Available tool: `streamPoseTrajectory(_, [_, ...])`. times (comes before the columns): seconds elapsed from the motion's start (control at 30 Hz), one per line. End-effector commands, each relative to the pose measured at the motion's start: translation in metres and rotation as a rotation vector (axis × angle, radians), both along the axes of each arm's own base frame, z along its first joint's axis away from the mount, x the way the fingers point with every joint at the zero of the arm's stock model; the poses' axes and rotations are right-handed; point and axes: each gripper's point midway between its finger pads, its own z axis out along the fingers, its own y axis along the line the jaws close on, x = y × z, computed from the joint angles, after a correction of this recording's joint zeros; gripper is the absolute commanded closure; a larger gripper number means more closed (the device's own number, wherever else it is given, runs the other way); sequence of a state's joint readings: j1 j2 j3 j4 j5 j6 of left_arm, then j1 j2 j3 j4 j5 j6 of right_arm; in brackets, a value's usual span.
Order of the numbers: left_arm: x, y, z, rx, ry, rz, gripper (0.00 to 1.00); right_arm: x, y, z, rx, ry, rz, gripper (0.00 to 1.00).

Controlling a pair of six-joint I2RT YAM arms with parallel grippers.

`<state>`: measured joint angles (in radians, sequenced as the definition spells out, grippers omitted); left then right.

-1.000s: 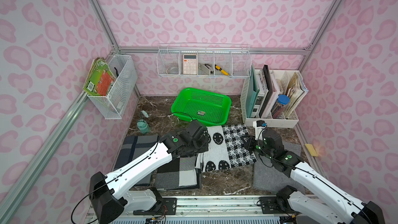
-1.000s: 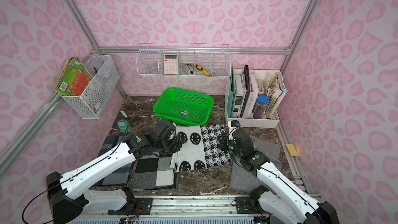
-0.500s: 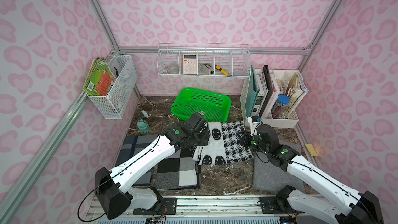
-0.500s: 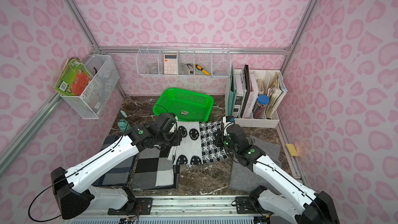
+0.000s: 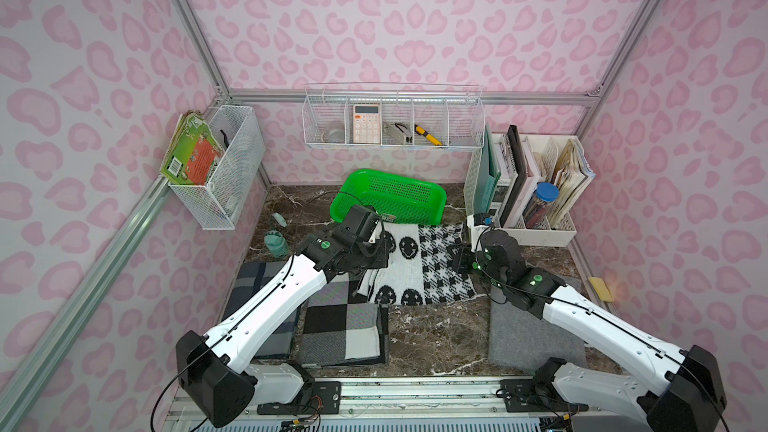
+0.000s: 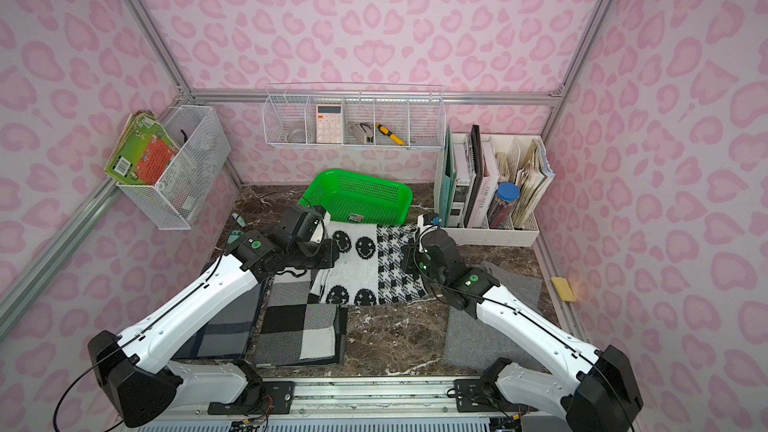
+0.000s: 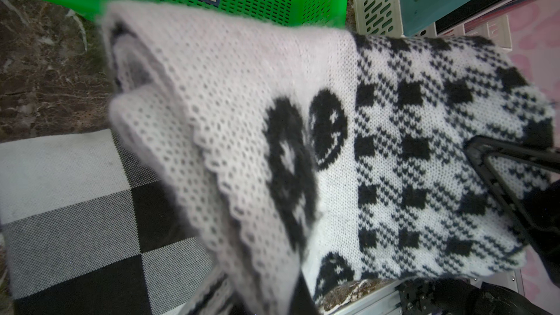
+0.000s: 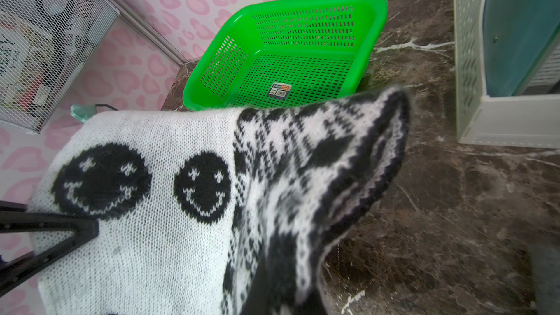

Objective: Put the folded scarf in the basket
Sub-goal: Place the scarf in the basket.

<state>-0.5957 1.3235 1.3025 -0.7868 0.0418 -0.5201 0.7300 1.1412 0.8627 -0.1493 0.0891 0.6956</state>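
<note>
Scarf lifted between both arms, on the near side of the basket, not in it.
Counter (image 5: 436, 334): dark marble, carries the basket at its back. Left arm (image 5: 282, 297) and right arm (image 5: 602, 326) both reach toward the basket's near rim. Left jaws are pressed together on the scarf's left edge, right jaws pinch its right edge. Scarf (image 5: 419, 268): black-and-white knit with smiley faces on one half and checks on the other, stretched between the jaws. In both top views its far edge meets the basket's near rim, while its near edge hangs away from the basket. Basket (image 5: 399, 193): bright green, perforated, holding only a small sticker (image 8: 280, 90) on its bottom.
</note>
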Motion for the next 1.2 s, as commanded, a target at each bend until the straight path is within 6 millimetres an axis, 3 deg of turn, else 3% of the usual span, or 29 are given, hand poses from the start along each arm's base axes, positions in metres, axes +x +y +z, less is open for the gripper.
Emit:
streamPoseTrajectory(0.0, [0.011, -0.004, 0.015, -0.036, -0.058, -0.04, 1.0, 0.008, 0.003, 0.013, 0.013, -0.033, -0.029, 1.0])
streamPoseTrajectory(0.77, [0.079, 0.02, 0.068, -0.142, -0.21, -0.073, 1.0, 0.061, 0.042, 0.031, -0.09, -0.066, -0.073, 1.0])
streamPoseTrajectory(1.0, [0.107, 0.029, 0.074, -0.139, -0.214, -0.07, 1.0, 0.087, 0.049, 0.035, -0.132, -0.105, -0.127, 1.0])
streamPoseTrajectory(1.13, [0.129, 0.038, 0.069, -0.121, -0.214, -0.053, 1.0, 0.107, 0.049, 0.027, -0.157, -0.094, -0.157, 1.0])
streamPoseTrajectory(1.17, [0.134, 0.042, 0.067, -0.119, -0.21, -0.045, 1.0, 0.115, 0.051, 0.036, -0.142, -0.107, -0.165, 1.0])
